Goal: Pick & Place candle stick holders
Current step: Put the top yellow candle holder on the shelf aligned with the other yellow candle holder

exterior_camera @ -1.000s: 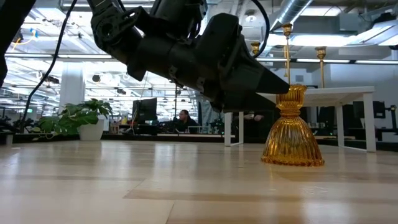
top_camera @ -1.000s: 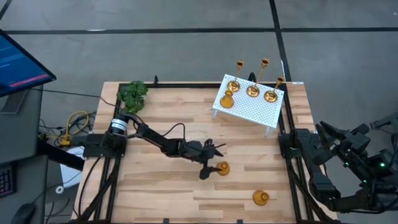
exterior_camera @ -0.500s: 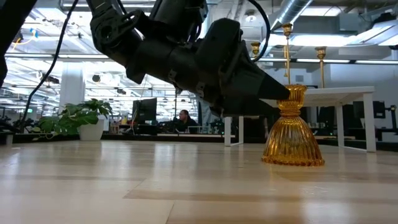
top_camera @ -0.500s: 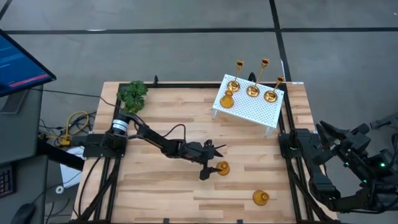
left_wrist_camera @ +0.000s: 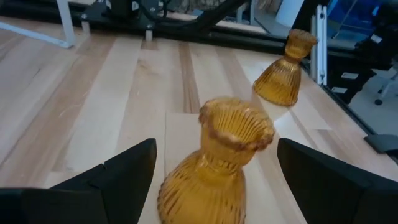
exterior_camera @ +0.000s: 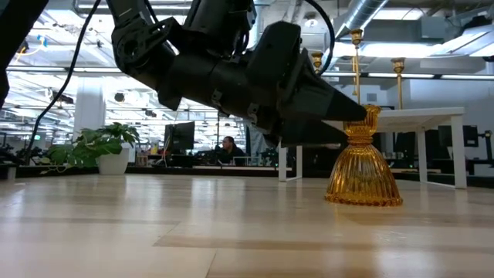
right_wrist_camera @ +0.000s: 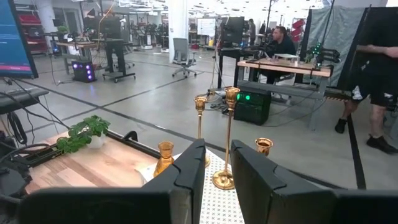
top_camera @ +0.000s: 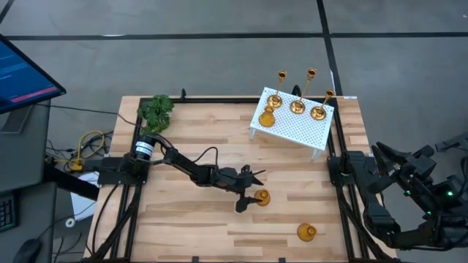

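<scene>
The amber holder (top_camera: 262,197) stood upright on the table (top_camera: 183,226), between the left gripper's (left_wrist_camera: 214,171) wide-spread fingers, untouched. A second amber holder (top_camera: 306,232) sat near it, toward the table's front corner. Beyond it rose the white stand (top_camera: 292,126), carrying three brass sticks (top_camera: 296,93) and another amber one. The right gripper (right_wrist_camera: 214,180) waited off the table with fingers narrow, empty. In the low view a fingertip hid only the edge of the holder's cup.

Four holders (top_camera: 296,106) on stand (top_camera: 292,128), two (top_camera: 262,198) off

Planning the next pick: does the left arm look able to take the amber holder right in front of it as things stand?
Probably yes. The left tool is open with a finger on either side of the amber holder, which stands upright on bare table; nothing lies between them.
</scene>
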Available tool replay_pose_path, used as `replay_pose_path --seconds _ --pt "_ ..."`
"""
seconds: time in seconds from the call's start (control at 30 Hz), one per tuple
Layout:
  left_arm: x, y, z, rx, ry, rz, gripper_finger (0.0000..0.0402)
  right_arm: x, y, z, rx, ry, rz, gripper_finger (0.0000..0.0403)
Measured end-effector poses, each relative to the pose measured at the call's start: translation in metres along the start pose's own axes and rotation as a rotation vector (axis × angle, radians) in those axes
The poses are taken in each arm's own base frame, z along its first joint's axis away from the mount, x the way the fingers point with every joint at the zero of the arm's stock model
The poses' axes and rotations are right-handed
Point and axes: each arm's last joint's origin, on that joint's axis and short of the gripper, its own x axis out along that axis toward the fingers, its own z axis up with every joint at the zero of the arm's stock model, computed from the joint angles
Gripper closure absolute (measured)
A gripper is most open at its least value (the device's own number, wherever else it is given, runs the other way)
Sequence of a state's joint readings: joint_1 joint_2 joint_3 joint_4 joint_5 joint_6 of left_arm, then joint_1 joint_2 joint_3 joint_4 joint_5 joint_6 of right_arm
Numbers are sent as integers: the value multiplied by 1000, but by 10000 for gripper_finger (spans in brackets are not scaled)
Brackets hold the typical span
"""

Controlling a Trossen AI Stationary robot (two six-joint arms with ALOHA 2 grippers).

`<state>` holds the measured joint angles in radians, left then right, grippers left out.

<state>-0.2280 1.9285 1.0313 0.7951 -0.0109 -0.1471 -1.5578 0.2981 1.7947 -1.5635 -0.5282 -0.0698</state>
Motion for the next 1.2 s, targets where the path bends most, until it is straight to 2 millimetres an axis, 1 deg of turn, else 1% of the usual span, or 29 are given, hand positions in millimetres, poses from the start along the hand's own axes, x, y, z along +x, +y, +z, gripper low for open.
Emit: replay_pose_path --seconds 0.87,0.97,1.13,1.2 --pt "0 0 1 11 -16 12 66 1 -1 0 -5 4 -2 334" --pt "0 -3 1 11 -15 5 66 1 -1 0 -5 4 -2 334" --pt "3 -3 -7 3 7 -6 66 1 -1 0 -6 4 -2 334" --pt "4 -3 -7 1 5 -6 66 1 -1 0 -6 4 -2 334"
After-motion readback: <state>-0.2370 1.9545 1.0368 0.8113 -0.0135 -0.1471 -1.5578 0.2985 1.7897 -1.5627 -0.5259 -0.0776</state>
